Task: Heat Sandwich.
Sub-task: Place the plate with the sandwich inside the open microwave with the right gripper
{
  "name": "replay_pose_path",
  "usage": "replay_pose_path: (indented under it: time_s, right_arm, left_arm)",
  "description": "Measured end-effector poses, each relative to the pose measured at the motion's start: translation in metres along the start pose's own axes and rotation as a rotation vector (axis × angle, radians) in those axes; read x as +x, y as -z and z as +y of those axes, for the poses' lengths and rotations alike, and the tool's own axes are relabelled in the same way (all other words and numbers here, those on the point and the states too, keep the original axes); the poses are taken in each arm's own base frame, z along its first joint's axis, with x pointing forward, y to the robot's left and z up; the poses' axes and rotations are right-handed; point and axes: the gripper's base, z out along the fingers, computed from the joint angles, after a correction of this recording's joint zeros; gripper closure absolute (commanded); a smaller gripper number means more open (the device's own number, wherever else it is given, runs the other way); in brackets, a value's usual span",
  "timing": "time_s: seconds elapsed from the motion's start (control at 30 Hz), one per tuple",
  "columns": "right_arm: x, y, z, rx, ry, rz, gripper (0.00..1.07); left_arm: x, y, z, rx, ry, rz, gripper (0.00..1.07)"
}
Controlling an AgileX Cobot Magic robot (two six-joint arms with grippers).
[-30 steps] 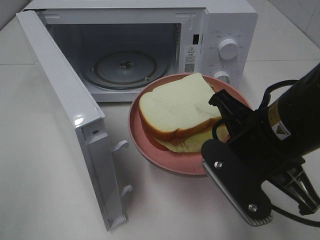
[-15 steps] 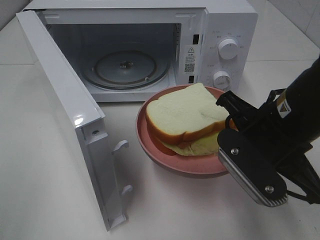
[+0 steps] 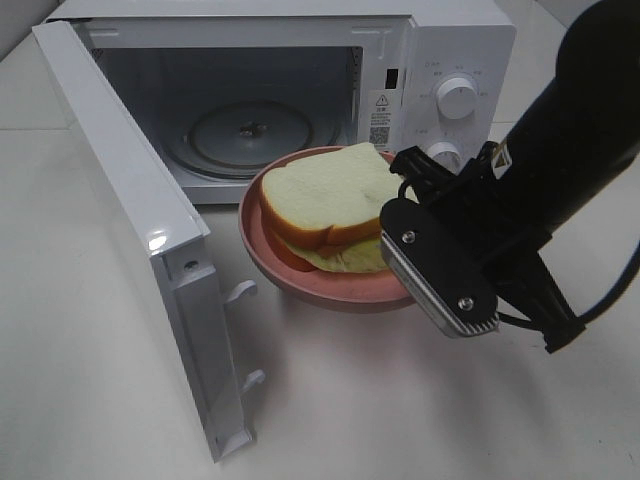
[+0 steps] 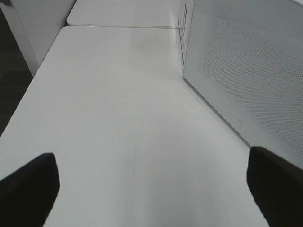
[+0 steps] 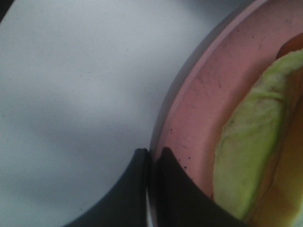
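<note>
The square white-bread sandwich with tan crust (image 3: pixel 320 200) lies on the round pink plate (image 3: pixel 300 290), just before the open white microwave (image 3: pixel 460 50). The plate's rim is pinched in the closed right pincer (image 5: pixel 152 158); the left pincer (image 4: pixel 151 189) is spread wide, empty. The plate is best kept level when slid onto the round glass turntable (image 3: pixel 250 135).

My jaws are pinched shut on the rim of the pink plate (image 5: pixel 203 94), one dark jaw outside the rim and the other just inside it, with only a thin pale sliver of the edge showing between them. Within the plate, just past my inner jaw, lies the sandwich (image 5: pixel 241 156): a pale yellow-green layer of filling nearest me, a bit of red farther off, and a tan-yellow blur I cannot make out. On the outer side of my jaws the rim curves away over the grey-white bench (image 5: pixel 71 85).
</note>
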Motion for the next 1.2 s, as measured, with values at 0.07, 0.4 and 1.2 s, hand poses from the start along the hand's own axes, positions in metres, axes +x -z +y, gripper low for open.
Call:
replay_pose_path:
  time_s: [0.07,0.4,1.2]
  right_arm:
    - [0.0,-0.002,-0.006,0.001,-0.001,-0.004,1.07]
    - [-0.011,-0.009,-0.035,0.021,0.024,-0.025,1.07]
    - [-0.011,-0.023,-0.06,0.054,0.032,-0.022,1.07]
  left_arm:
    - [0.0,0.0,0.0,0.0,0.0,0.0,0.03]
    - [0.0,0.0,0.0,0.0,0.0,0.0,0.03]
    - [0.0,0.0,0.0,0.0,0.0,0.0,0.03]
